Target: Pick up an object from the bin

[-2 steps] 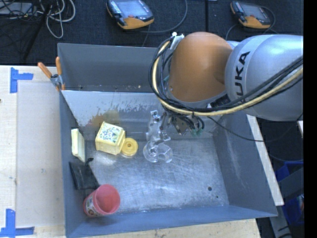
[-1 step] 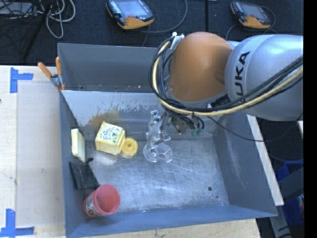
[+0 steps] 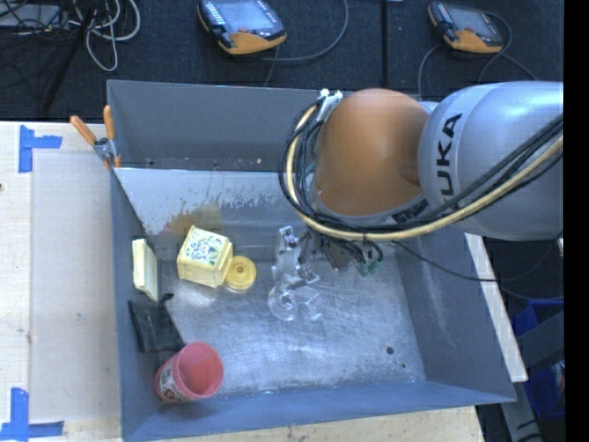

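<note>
My gripper [image 3: 339, 253] shows as a dark body just below the orange cover, over the middle of the bin. Right beside it on the left, touching or nearly touching, lies a clear plastic thing [image 3: 293, 288] with a lumpy, see-through shape. Whether the gripper has hold of it I cannot tell. Farther left sits a pale yellow block with a printed face [image 3: 203, 256], and a small round yellow cap [image 3: 240, 273] lies against its right side.
Along the left wall lies a cream bar [image 3: 143, 265], with a flat black thing [image 3: 153, 325] below it. A red cup [image 3: 190, 373] lies on its side in the near left corner. The arm and its cables cover the bin's far right.
</note>
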